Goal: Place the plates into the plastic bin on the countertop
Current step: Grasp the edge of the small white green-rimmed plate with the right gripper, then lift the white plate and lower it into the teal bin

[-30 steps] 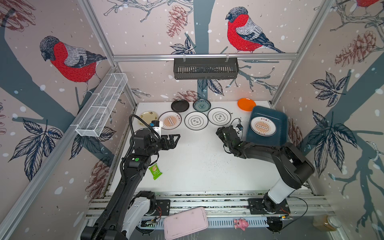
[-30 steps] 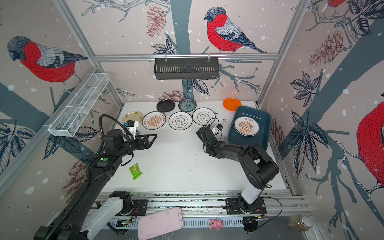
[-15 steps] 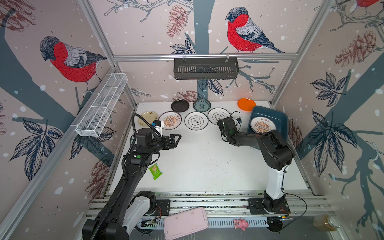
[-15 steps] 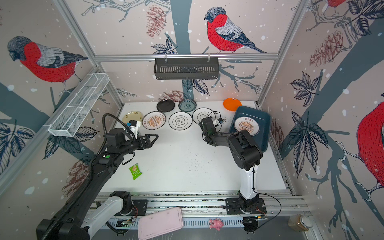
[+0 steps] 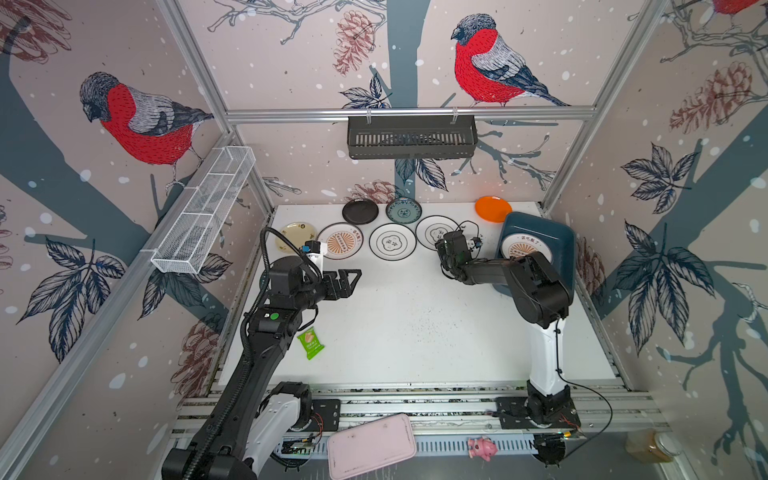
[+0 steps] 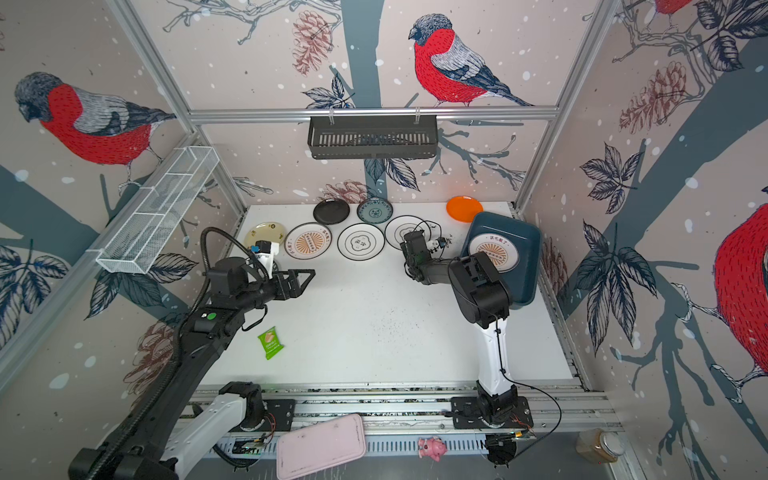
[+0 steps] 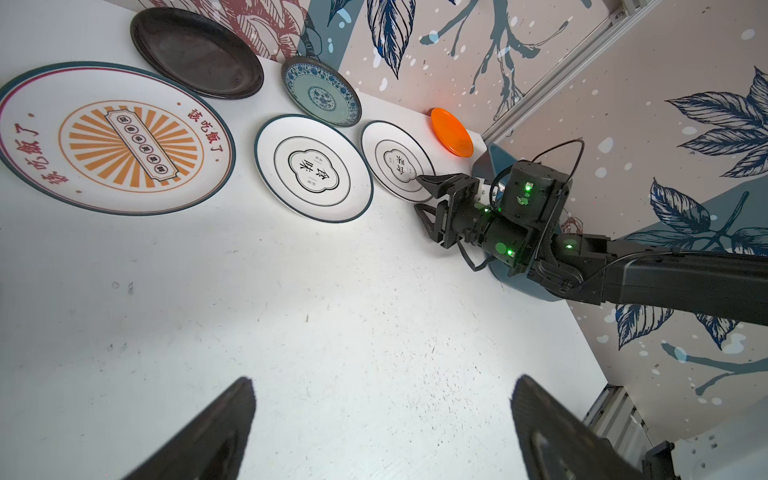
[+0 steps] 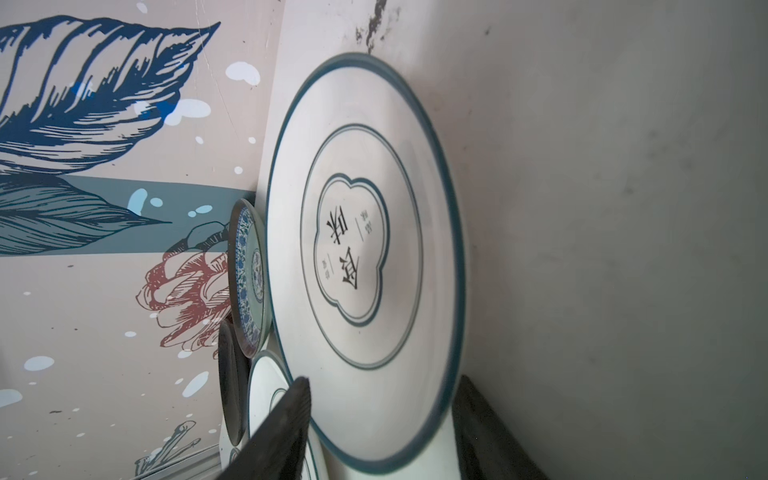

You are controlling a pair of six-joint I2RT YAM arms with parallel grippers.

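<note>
Teal plastic marks the goal. In both top views the plastic bin [image 5: 561, 241] sits at the far right of the countertop [image 5: 415, 324], with one sunburst plate [image 5: 521, 249] flat inside it (whether others hide beneath, we cannot tell). Eight plates are not yet in, seven ranged along the back of the white surface: a cream plate [image 5: 292, 237], a second sunburst plate [image 5: 340, 242], a middle white plate [image 5: 392, 242], a right white plate [image 5: 430, 230], a black plate [image 5: 360, 211], a teal-patterned plate [image 5: 403, 209] and an orange plate [image 5: 493, 209]; the eighth lies at the left, partly hidden behind the left arm. We judge the job barely begun. The right gripper [image 5: 442, 248] is at the near edge of the right white plate, which lies just beside the bin. The left gripper [image 5: 352, 279] hangs over bare countertop, apart from every plate, its jaws spread wide and empty.

From the left wrist we see the right gripper [image 7: 424, 199] side on. One finger lies over the rim of the right white plate [image 7: 395, 160], the other sits low by the table, and a gap shows between them.

From the right wrist that plate [image 8: 365, 257] fills the frame, its near rim between the two dark fingers [image 8: 286, 432]. The jaws stand partly closed about the rim, but we cannot tell whether they pinch it. The bin is out of this view.
</note>
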